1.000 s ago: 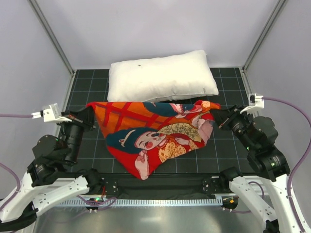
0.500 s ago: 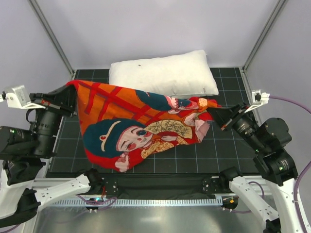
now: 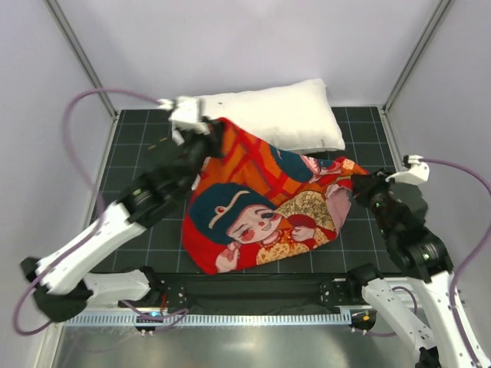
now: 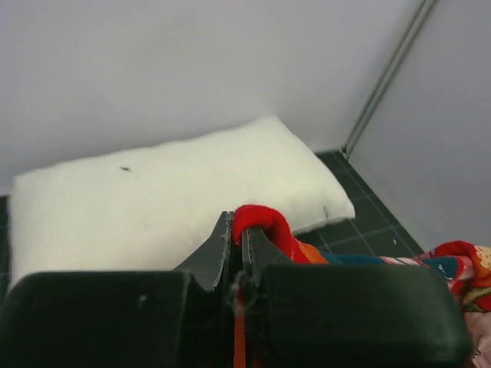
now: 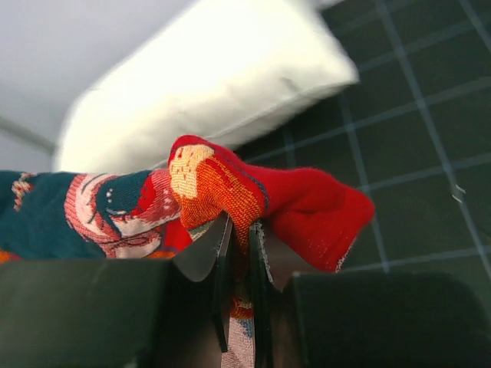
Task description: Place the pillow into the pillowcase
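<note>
The white pillow (image 3: 268,113) lies across the back of the black mat. In front of it the red cartoon-printed pillowcase (image 3: 265,215) is stretched between both arms, one end raised. My left gripper (image 3: 215,129) is shut on its upper left corner, held high just over the pillow's front left edge. The left wrist view shows a red fold of pillowcase (image 4: 265,224) pinched in the left gripper (image 4: 238,230), with the pillow (image 4: 153,195) beyond. My right gripper (image 3: 357,188) is shut on the right corner; in the right wrist view the bunched pillowcase (image 5: 230,180) sits in the right gripper (image 5: 239,230), the pillow (image 5: 207,84) behind.
A black gridded mat (image 3: 146,146) covers the table. Metal frame posts (image 3: 80,57) (image 3: 418,54) and white walls close in the back and sides. A purple cable (image 3: 84,103) loops above the left arm. A metal rail (image 3: 253,316) runs along the near edge.
My left arm has swung from the far left up and rightward to the pillow's front, carrying the pillowcase corner with it. The cloth has bunched toward the right. The right gripper has barely shifted.
</note>
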Robot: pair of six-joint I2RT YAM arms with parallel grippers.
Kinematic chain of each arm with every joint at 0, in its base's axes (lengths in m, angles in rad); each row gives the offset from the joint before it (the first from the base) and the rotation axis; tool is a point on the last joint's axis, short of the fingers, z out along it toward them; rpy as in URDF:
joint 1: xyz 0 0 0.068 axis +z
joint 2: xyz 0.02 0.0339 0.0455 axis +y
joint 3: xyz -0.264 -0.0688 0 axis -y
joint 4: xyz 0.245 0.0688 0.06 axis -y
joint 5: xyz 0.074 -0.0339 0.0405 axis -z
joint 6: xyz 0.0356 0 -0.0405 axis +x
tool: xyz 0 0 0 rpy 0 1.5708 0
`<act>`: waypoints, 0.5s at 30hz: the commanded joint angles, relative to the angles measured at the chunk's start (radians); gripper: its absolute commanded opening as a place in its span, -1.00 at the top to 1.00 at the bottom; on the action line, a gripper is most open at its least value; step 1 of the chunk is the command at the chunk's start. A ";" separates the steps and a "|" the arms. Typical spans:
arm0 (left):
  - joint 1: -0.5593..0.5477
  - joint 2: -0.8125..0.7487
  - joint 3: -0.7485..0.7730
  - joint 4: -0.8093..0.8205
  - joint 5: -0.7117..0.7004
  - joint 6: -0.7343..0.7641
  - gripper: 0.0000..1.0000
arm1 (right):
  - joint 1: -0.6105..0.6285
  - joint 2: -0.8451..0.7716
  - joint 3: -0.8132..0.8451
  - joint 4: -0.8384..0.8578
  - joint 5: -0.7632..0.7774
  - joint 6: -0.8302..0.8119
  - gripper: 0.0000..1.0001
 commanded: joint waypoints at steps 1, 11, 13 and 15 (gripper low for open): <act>0.105 0.239 0.082 0.096 0.253 -0.202 0.99 | -0.015 0.099 -0.051 -0.034 0.372 0.138 0.85; 0.188 0.377 0.234 -0.082 0.365 -0.210 -0.83 | -0.069 0.056 -0.092 0.125 0.127 -0.042 -0.99; 0.223 0.250 0.179 -0.120 0.297 -0.261 -0.99 | -0.067 0.062 -0.110 0.200 -0.161 -0.115 -0.99; 0.285 0.161 0.083 -0.203 0.266 -0.311 -1.00 | -0.063 0.102 -0.117 0.231 -0.371 -0.110 -0.88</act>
